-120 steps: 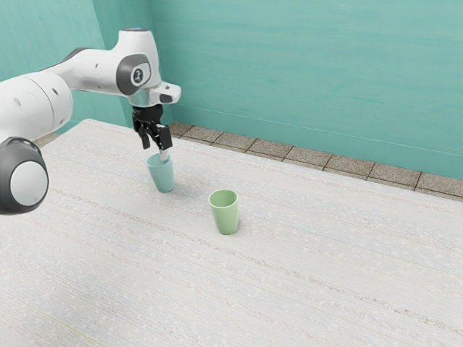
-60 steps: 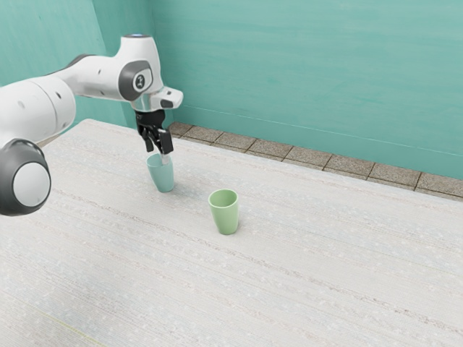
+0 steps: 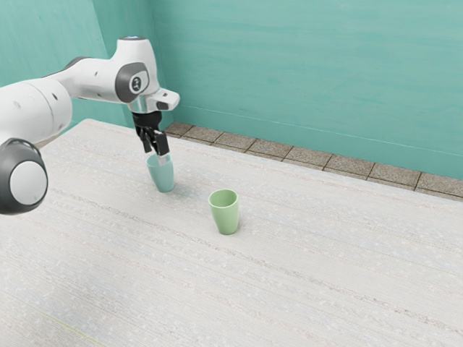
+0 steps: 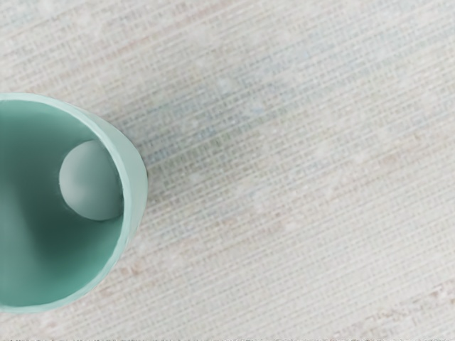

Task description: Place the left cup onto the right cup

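Teal cup is upright on the table, mouth up, toward the exterior view's left and near the table's back edge. Its base looks seated on the surface. Green cup is also upright on the table, to the exterior view's right of the teal one and nearer the camera. There is a clear gap between them, no contact, and nothing is stacked. Arm comes in from the exterior view's left. A big white joint sits low at that edge, the next link rises toward the upper right, and the wrist is bent over so the hand points almost straight down. Gripper sits right at the teal cup's rim, directly above the mouth, with its tip reaching the rim line. The black hand overlaps the rim from this angle, so I can't tell whether the gripper is clamped on the cup wall or standing apart. The hand is roughly vertical with a slight lean. The wrist view looks down into the teal cup, and its pale round bottom is visible inside the darker inner wall. The curved rim borders bare, pale, woven-grain table. Behind the table in the exterior view are a brown tiled strip and a teal wall.
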You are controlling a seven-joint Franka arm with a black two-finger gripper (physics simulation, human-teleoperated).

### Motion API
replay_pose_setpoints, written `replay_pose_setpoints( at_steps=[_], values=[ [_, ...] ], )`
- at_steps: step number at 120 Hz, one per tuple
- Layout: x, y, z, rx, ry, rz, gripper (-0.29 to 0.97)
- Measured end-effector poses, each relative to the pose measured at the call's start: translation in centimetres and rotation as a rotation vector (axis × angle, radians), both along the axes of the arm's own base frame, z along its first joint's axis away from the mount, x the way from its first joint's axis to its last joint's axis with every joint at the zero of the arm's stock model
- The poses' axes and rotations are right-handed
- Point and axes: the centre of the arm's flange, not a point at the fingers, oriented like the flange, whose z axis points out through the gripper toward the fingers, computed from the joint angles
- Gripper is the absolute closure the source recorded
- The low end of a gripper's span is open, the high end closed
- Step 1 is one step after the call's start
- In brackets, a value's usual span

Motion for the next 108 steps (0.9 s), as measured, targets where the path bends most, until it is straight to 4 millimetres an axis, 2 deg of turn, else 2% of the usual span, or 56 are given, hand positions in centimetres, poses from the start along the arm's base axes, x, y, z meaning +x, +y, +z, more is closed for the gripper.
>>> replay_pose_setpoints(
  at_steps=[40,108],
  values=[
    [0.4,0.5,-1.4,0.001,0.0,-0.014,0.0],
    [1.3,-0.2,-2.7,0.007,-0.011,-0.055,0.0]
  ],
)
